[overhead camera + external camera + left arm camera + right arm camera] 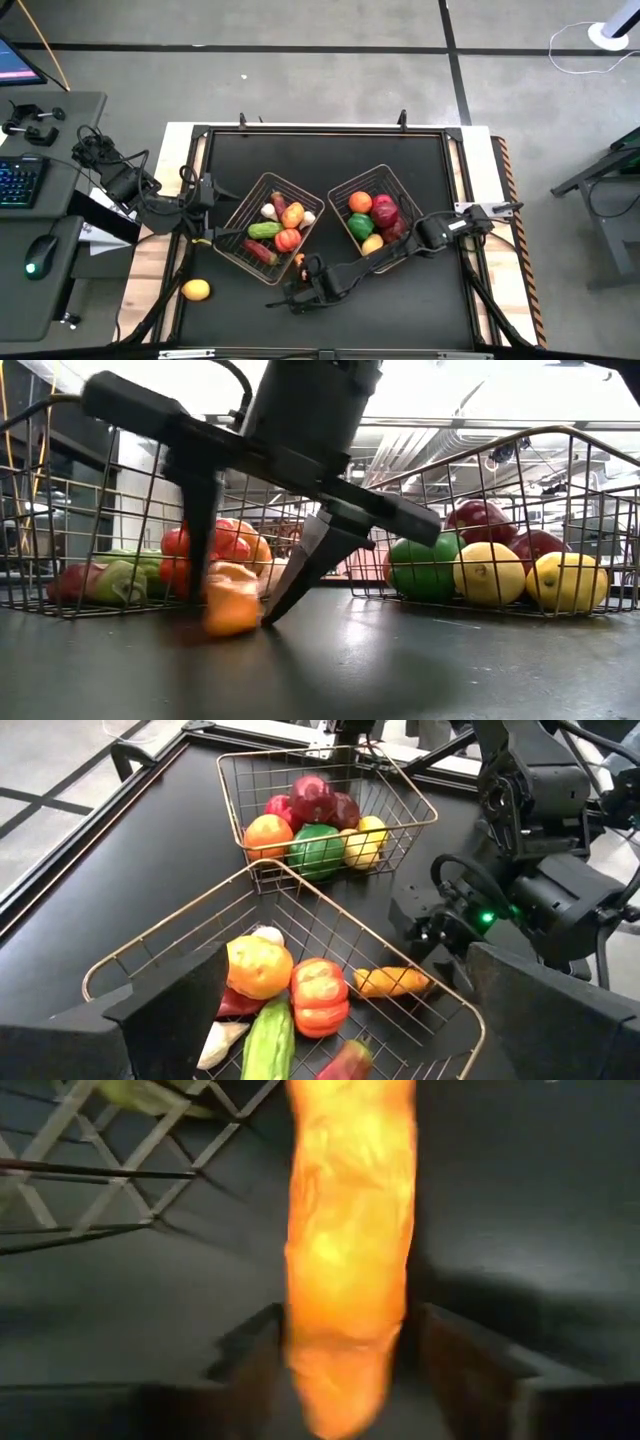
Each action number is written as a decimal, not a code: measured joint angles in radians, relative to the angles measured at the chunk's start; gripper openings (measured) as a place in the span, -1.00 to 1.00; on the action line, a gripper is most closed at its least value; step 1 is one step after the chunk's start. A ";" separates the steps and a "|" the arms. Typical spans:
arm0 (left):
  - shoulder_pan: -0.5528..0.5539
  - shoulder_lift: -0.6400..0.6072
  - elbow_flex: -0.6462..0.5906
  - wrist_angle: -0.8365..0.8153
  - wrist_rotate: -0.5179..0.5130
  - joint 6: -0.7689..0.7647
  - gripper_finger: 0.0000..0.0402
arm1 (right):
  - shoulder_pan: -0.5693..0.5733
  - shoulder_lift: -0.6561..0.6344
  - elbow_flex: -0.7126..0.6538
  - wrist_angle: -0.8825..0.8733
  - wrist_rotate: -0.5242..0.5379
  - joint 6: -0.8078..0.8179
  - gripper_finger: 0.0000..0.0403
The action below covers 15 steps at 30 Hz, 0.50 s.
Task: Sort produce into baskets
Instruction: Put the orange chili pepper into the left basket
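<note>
Two copper wire baskets stand mid-table. The left basket (270, 225) holds a cucumber, tomato, garlic and other produce; the right basket (375, 215) holds an orange, red apples, a green fruit and lemons. A long orange piece (232, 600) lies on the table just in front of the left basket's near corner. My right gripper (235, 610) is open and points down, with one finger on each side of this piece (350, 1250). My left gripper (350, 1020) is open and empty above the left basket's left side (212, 205). My right gripper stands astride the orange piece from above, one finger (200, 520) upright on one side and the other finger (310, 565) slanting on the other. The piece rests on the table. I cannot tell whether either finger touches it.
A yellow-orange fruit (196, 290) lies alone on the table near the front left. The black table top (400, 290) is bare in front of the right basket. My right arm (440, 232) reaches across the right basket's near side. A desk with a keyboard stands left of the table.
</note>
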 joint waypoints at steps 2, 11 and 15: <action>0.000 0.000 0.000 0.000 0.000 0.000 0.99 | 0.004 0.003 0.019 -0.042 -0.002 -0.015 -0.19; 0.000 0.000 0.000 -0.001 0.000 0.021 0.99 | 0.080 -0.022 0.221 -0.301 -0.044 -0.148 -0.74; 0.000 -0.004 0.000 -0.001 0.000 0.028 0.99 | 0.130 -0.120 0.172 -0.363 -0.084 -0.108 -0.68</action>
